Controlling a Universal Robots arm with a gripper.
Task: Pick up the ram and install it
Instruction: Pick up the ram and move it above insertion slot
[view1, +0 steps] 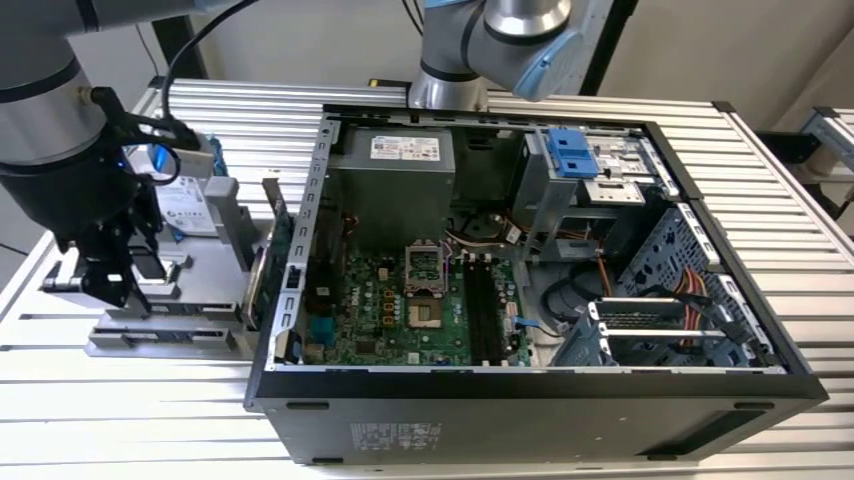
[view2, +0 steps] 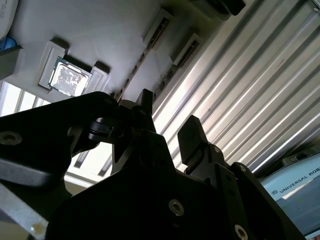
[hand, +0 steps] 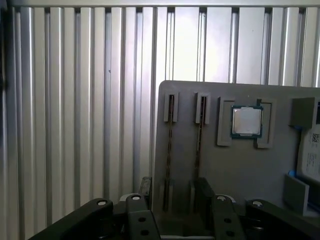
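Your arm's gripper (view1: 118, 285) hangs over the grey parts tray (view1: 160, 340) on the slatted metal table (view1: 134, 430), to the exterior view's left of the open computer case (view1: 534, 395). In both wrist views the gripper (hand: 174, 192) (view2: 167, 122) has its black fingers (hand: 145, 187) spread apart and clamped on nothing. In the first wrist view the ram (hand: 170, 145), a thin dark stick standing on edge in a slot of the tray, lines up with the gap between those fingers. Whether the tips touch it cannot be told. A second stick (hand: 200, 145) stands in the neighbouring slot, just beside the first. A square silver processor chip (hand: 246, 121) sits in its own recess further along the tray. Inside the case, the green motherboard (view1: 387, 300) lies flat, with long black sockets (view1: 483, 310) running beside the processor socket (view1: 424, 268).
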